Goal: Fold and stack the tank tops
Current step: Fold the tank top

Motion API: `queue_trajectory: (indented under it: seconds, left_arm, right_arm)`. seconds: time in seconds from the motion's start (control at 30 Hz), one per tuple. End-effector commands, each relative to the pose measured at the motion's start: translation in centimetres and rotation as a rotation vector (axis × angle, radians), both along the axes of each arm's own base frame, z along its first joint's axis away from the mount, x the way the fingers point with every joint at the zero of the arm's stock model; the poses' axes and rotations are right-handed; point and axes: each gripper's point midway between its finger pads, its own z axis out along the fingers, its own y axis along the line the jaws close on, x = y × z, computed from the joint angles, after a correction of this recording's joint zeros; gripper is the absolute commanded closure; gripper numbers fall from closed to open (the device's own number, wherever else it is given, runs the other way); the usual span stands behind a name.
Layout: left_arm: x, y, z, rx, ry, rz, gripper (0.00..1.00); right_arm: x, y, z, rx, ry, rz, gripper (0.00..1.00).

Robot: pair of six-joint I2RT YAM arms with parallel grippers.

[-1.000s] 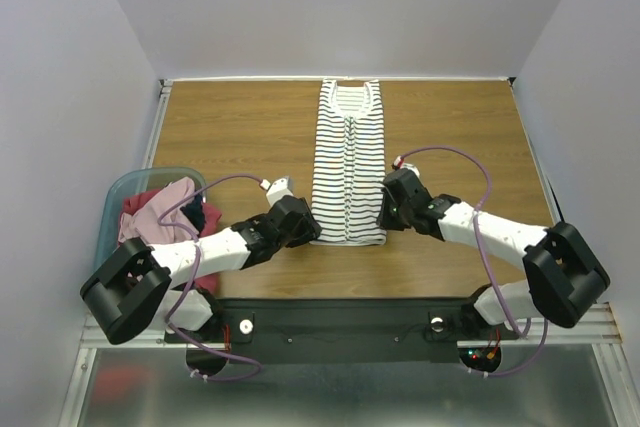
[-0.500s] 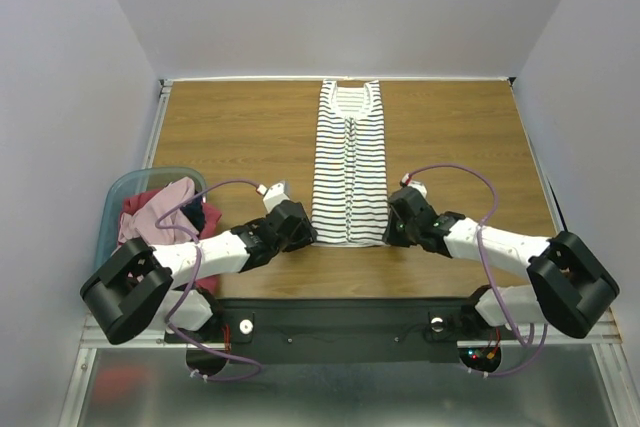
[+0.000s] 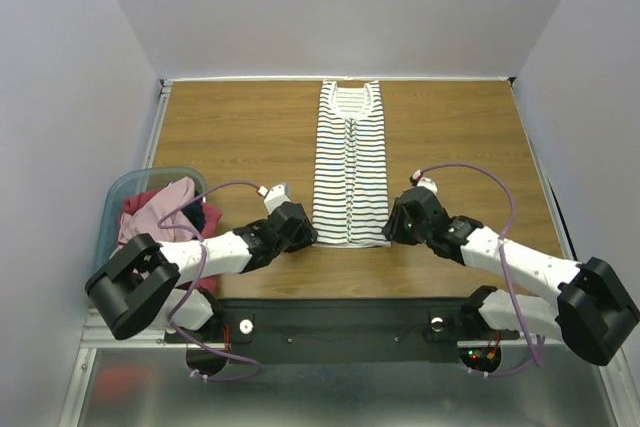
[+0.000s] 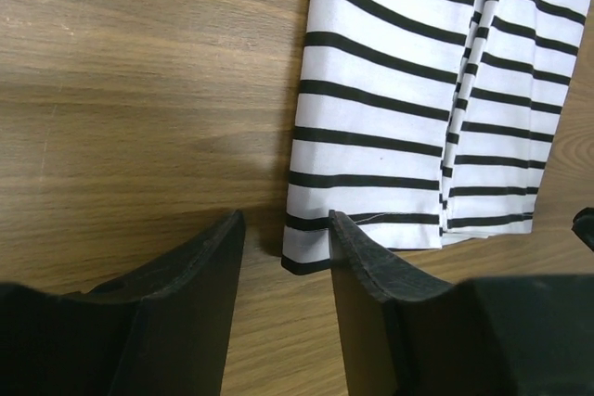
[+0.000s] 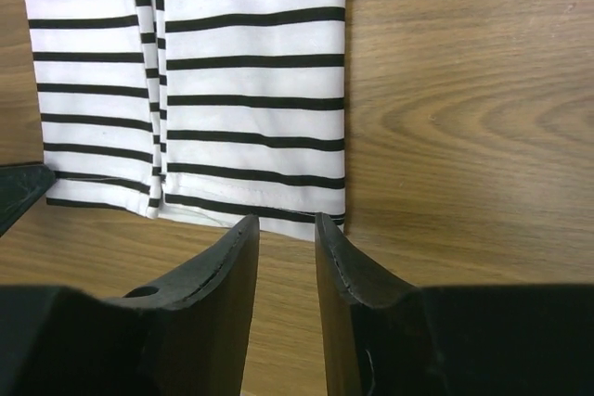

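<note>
- Two shifts: the left gripper (image 4: 283,229) and right gripper (image 5: 286,224) have slid down to the lower hem corners of the white, black-striped cloth tank top (image 3: 349,167).
- Both stand apart, gripping nothing.
- The top lies centre frame, folded narrow on the brown wooden desk (image 3: 230,127).
- Likely next: pinch the hem and fold it upward.

No writing, label, brand or number can be read in any view. The striped tank top (image 3: 349,172) shows only plain black lines on white, and the wooden table (image 3: 220,127) bears nothing but grain.
</note>
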Motion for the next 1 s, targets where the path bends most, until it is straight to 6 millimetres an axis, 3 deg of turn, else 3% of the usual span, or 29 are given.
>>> queue_trajectory:
  seconds: [0.0, 0.23, 0.5, 0.7, 0.77, 0.97]
  left_arm:
    - [-0.4, -0.1, -0.9, -0.009, 0.011, -0.005, 0.49]
    - [-1.0, -0.3, -2.0, 0.000, 0.039, -0.019, 0.57]
    - [-2.2, -0.5, -3.4, 0.019, 0.075, -0.022, 0.64]
    - [-2.8, -0.2, -4.5, 0.037, 0.105, -0.014, 0.77]
    - [-3.0, 0.0, -5.0, 0.056, 0.121, -0.015, 0.81]
    - [-3.4, 0.0, -5.3, 0.076, 0.125, -0.024, 0.82]
  right_arm:
    - [-1.0, -1.4, -0.9, -0.035, 0.024, -0.045, 0.63]
    - [-2.2, -2.1, -2.1, -0.014, 0.060, -0.081, 0.60]
    - [-2.1, -1.6, -2.9, -0.007, 0.080, -0.082, 0.59]
    - [-2.4, -1.8, -3.5, -0.004, 0.086, -0.089, 0.59]
    - [-2.3, -1.8, -3.4, -0.001, 0.079, -0.094, 0.59]
    - [-2.0, -2.0, -2.7, 0.007, 0.050, -0.102, 0.59]
